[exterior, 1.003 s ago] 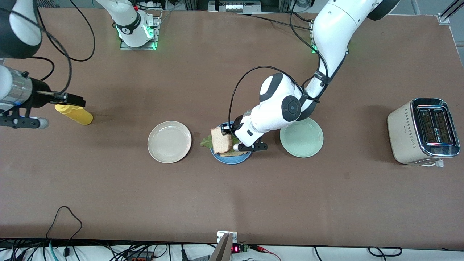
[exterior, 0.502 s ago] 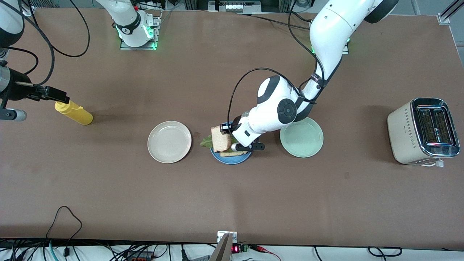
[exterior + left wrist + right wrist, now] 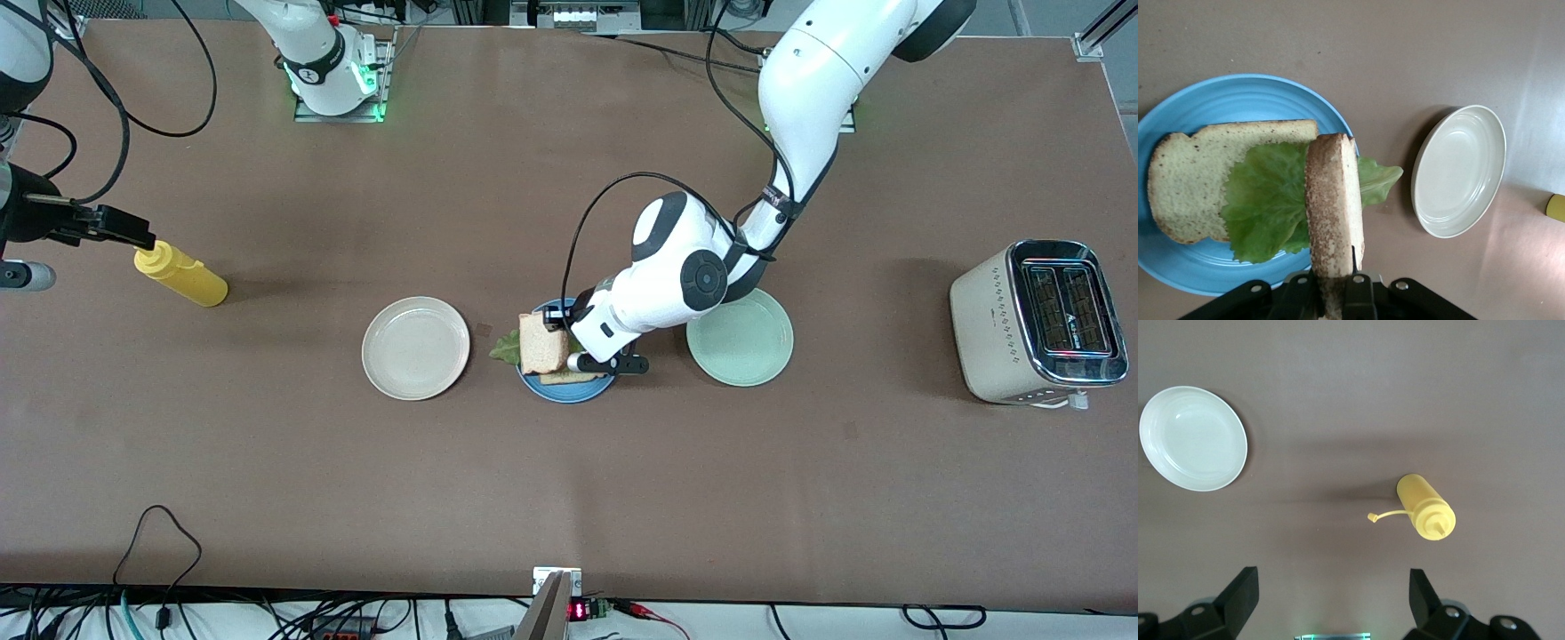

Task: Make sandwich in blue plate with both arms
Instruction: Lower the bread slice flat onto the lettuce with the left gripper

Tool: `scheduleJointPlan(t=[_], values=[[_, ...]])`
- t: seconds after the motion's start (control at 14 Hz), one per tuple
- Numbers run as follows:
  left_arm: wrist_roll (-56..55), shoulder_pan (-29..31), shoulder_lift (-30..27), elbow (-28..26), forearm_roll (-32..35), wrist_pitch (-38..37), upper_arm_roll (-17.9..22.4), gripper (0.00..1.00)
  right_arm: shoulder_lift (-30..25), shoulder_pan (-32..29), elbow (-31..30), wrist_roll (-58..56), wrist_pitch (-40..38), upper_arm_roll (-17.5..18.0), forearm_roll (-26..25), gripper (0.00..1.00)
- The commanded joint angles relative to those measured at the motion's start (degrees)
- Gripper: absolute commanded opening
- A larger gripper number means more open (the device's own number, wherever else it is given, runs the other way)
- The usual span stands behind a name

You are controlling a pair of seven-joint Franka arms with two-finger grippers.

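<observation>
The left gripper is pinched on the top bread slice, held on edge, nearly upright, over the blue plate, which sits between the beige plate and the pale green plate. On the blue plate lies the bottom bread slice with the lettuce leaf spread over it, one tip of the leaf hanging past the rim toward the beige plate. The step in hand looks like laying this second slice down as the lid. To do it well, the arm should tip the slice flat so that its face squares with the slice below, lower it until it rests on the lettuce, and only then let go; released while upright it would likely topple off the plate. From the front view I cannot tell whether the slice's lower edge already touches the lettuce, so the descent should be gentle. The right gripper hangs with its fingers spread wide and empty over the table by the yellow squeeze bottle, at the right arm's end of the table. Compared with a second ago, the left arm's wrist has come down slightly with the slice barely shifted, and the right arm has pulled up and away toward the table's edge, clear of the bottle.
</observation>
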Motion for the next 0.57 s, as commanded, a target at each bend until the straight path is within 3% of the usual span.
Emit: scheduleJointPlan(t=[0.0,0.5], values=[[3.54,1.4,0.03,-1.42,-1.59,0.01,0.19,0.1,-2.01,-0.3,-0.78,-0.49,-0.82,0.36,-0.1,1.0],[4.86,3.7,1.35,-2.66,-1.59,0.36,0.27,0.28,-2.1,-0.13,-1.22,-1.28,-0.38,0.45,-0.1,1.0]])
